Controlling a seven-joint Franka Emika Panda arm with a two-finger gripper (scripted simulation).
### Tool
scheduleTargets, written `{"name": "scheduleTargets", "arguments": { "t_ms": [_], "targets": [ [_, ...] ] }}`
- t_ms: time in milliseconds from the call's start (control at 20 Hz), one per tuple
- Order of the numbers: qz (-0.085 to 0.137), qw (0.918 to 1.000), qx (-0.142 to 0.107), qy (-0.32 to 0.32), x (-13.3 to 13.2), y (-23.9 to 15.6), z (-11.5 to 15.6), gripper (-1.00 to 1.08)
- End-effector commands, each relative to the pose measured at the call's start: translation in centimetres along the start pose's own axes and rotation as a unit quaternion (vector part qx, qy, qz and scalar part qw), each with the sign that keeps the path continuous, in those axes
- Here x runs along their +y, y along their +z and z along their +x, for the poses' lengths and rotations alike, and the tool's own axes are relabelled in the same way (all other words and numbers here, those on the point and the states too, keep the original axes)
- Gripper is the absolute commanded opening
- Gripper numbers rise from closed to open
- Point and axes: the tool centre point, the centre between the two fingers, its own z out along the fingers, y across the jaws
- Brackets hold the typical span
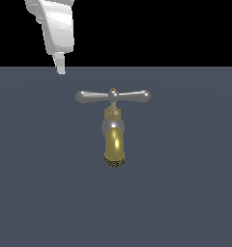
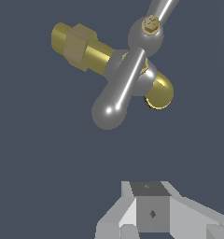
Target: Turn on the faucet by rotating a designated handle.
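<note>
Above handle [image 1: 112,96], gripper [image 1: 60,67] apart.

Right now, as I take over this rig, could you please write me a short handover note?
Pincer: holds nothing, touches nothing; open or shut cannot be told.
Position: it hangs above and toward the exterior view's left of the faucet.
Handle: the silver crossbar lies level across the faucet's top, untouched.
Done: nothing on the handle yet.
Left: bring the pincer to one bulbous end, probably the nearer one, and rotate the handle.
</note>
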Motion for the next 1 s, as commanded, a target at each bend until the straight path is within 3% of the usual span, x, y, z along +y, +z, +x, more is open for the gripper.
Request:
{"name": "scheduleTargets", "arguments": {
  "t_ms": [0, 350, 950],
  "targets": [
    [0.0, 0.9997, 0.001, 0.025, -1.0, 1.0, 0.7, -1.0],
    [-0.001, 0.9952, 0.004, 0.098, -3.7, 3.8, 2.9, -1.0],
    [-0.004, 0.9806, 0.007, 0.196, -6.8, 7.4, 6.7, -1.0]
  ]
}}
